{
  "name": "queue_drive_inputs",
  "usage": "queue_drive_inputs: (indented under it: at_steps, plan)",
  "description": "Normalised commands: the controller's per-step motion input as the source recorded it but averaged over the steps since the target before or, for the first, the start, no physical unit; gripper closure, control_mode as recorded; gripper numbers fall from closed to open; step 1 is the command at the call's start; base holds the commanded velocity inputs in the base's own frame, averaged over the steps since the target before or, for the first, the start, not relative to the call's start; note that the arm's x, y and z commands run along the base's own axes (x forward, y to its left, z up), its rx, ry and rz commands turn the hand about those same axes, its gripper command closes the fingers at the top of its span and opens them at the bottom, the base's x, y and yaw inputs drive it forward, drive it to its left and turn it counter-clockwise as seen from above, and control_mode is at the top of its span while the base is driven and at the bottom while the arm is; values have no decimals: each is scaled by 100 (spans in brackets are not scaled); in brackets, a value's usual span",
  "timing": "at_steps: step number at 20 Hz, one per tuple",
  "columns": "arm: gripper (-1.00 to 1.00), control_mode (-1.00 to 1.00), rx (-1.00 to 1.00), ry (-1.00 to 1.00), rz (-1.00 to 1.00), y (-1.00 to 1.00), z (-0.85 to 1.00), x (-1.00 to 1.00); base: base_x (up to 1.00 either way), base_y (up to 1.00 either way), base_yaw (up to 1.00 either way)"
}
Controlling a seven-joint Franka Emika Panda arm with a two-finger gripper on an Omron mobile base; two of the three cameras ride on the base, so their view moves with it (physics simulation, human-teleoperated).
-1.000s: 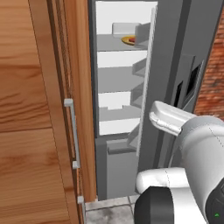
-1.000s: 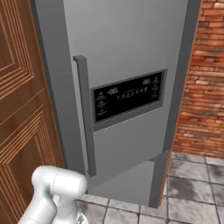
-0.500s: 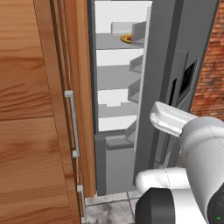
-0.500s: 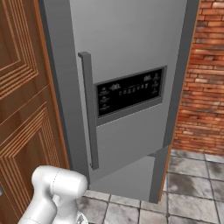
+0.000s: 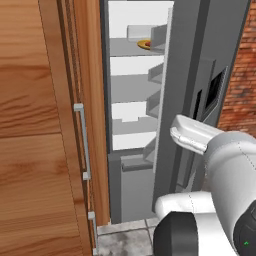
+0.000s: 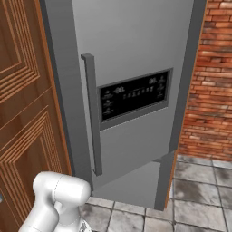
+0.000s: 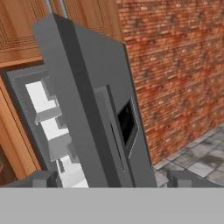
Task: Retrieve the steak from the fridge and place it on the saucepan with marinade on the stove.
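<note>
We see the fridge [image 5: 190,75] with its door swung partly open beside the wooden cabinet [image 5: 35,150]. A small reddish item, likely the steak [image 5: 145,44], lies on the top shelf inside. Our gripper [image 7: 111,179] faces the door edge, fingers spread wide, holding nothing.

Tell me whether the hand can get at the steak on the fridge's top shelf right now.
Probably not yet: the steak lies high in the fridge, and the half-open door stands between it and the open hand.
</note>
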Motion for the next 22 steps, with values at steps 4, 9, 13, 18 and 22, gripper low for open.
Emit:
queue_drive_inputs:
  at_steps: [4,9,13,18,22]
  plan:
    - [-100,-100,0,3,-14,3,0,30,0,0,0]
    - [-100,-100,-2,11,-20,11,0,55,0,0,0]
    - [-100,-100,0,9,-4,-1,-4,85,0,0,0]
    - [-100,-100,0,4,0,-16,-28,91,0,0,0]
    - [-100,-100,0,5,0,0,-42,100,0,0,0]
